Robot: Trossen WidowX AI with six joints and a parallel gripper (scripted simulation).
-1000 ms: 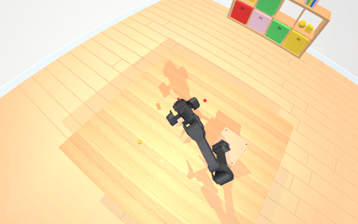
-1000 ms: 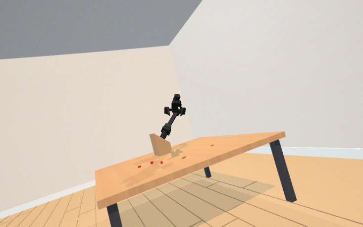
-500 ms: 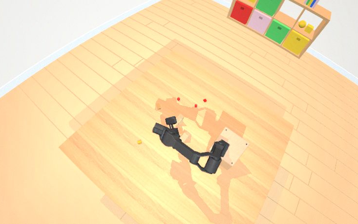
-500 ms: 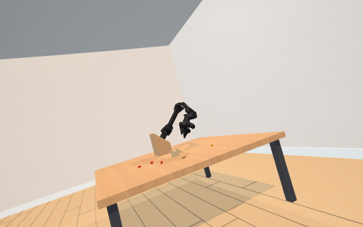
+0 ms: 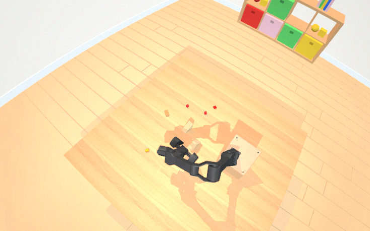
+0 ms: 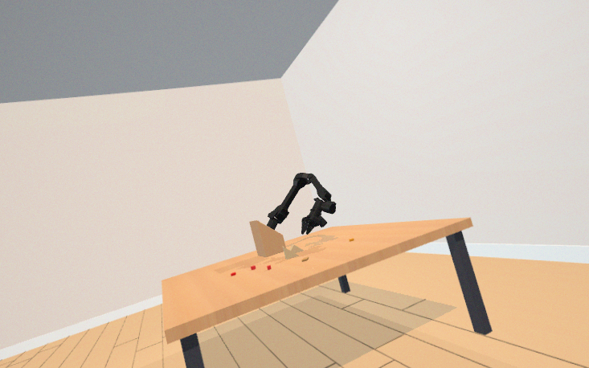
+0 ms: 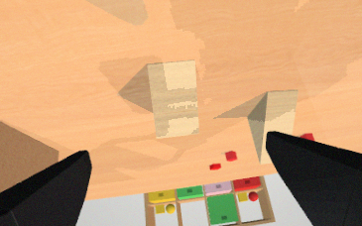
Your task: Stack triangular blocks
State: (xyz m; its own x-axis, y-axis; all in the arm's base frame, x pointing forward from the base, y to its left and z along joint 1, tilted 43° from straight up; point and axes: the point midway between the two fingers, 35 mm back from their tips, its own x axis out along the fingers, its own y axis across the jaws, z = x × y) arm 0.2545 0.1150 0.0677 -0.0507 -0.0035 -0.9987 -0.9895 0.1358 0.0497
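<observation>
Two pale wooden triangular blocks stand apart on the table. One block [image 5: 194, 145] [image 7: 179, 116] is nearer the arm's base, partly in shadow. The other block [image 5: 188, 126] [image 7: 280, 110] is nearer the red cubes; in the wrist view its lower end is partly behind the right finger. In the exterior view they show small and close together, with pointed outlines. My gripper [image 6: 305, 232] [image 7: 180, 149] is wide open and empty, above the table. In the wrist view the first block lies ahead between the fingertips' directions, not between the fingers. Exact height is unclear.
The arm's base box [image 5: 248, 153] [image 6: 269, 241] [image 7: 15, 151] stands near the blocks. Three red cubes, one red cube [image 5: 205, 112] [image 6: 268, 267] nearest the blocks, lie beyond them. A small tan block [image 5: 166, 113] [image 6: 304, 259] and a yellow piece [image 5: 147, 150] [image 6: 351, 239] lie farther off.
</observation>
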